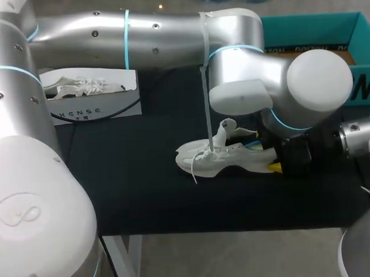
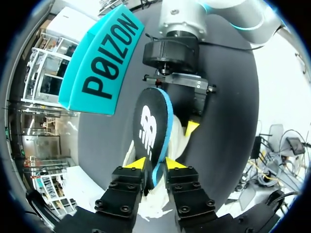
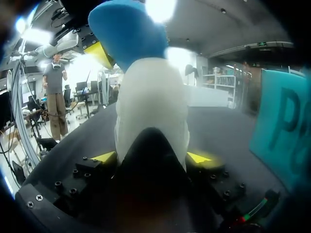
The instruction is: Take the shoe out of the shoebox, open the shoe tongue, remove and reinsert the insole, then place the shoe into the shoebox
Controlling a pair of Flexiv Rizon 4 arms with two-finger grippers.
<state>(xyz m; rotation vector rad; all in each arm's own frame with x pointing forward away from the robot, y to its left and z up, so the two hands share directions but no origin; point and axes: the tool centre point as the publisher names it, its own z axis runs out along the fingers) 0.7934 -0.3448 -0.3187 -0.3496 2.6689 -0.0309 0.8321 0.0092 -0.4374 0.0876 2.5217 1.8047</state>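
While right gripper point(image 3: 151, 158) clamps heel of white shoe point(image 1: 222, 164) on table point(image 1: 131, 177), near teal shoebox point(image 1: 309, 31), left gripper point(image 2: 155, 164) pinches lower edge of insole point(image 2: 150, 124), upright above shoe. Insole probably light, floppy foam: hold near edge, bend gently.

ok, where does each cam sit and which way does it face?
Head view: above and behind, looking down on the table; both arms show, the left stretched over the shoe.
Left wrist view: on the left wrist, looking along the left gripper, shut on the insole, toward the right arm.
Right wrist view: on the right wrist, looking along the right gripper, shut on the shoe.
Shared: shoebox in all; insole in both wrist views.
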